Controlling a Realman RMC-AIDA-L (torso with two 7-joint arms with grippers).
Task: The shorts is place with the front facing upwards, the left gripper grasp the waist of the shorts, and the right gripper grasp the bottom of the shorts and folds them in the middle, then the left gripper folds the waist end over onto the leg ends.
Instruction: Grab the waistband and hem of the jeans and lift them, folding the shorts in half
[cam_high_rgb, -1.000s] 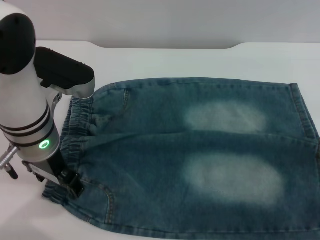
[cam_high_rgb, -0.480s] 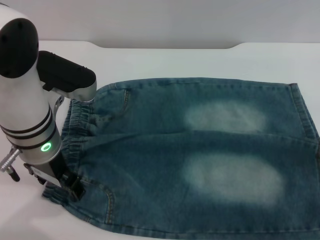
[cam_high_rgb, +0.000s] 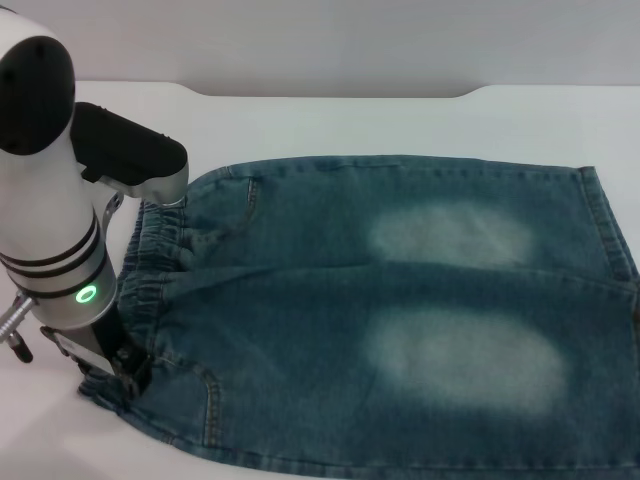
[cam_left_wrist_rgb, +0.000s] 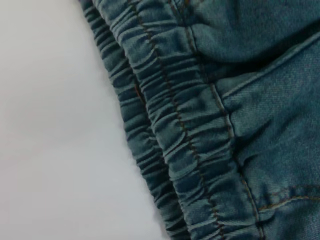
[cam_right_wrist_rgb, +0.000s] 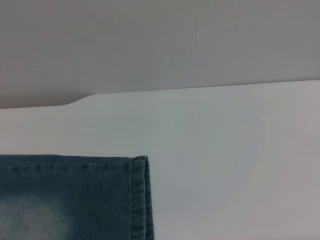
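Note:
Blue denim shorts (cam_high_rgb: 400, 320) lie flat, front up, with two faded patches. The elastic waist (cam_high_rgb: 150, 260) points left and the leg ends (cam_high_rgb: 605, 230) point right. My left gripper (cam_high_rgb: 122, 362) is down at the near corner of the waist, under the white and black left arm (cam_high_rgb: 60, 200). The left wrist view is filled by the gathered waistband (cam_left_wrist_rgb: 190, 135) and the bare table beside it. In the right wrist view, a far corner of a leg hem (cam_right_wrist_rgb: 140, 195) shows. My right gripper is out of view.
The white table (cam_high_rgb: 350, 125) runs out to a far edge with a notched step (cam_right_wrist_rgb: 80, 100), and a grey wall stands behind it. Bare tabletop lies left of the waist (cam_left_wrist_rgb: 50, 125) and beyond the leg hem (cam_right_wrist_rgb: 235, 165).
The left arm has shifted slightly left and toward the table's near side, bringing its gripper closer to the waist's near corner. The shorts' near waist corner has moved slightly left.

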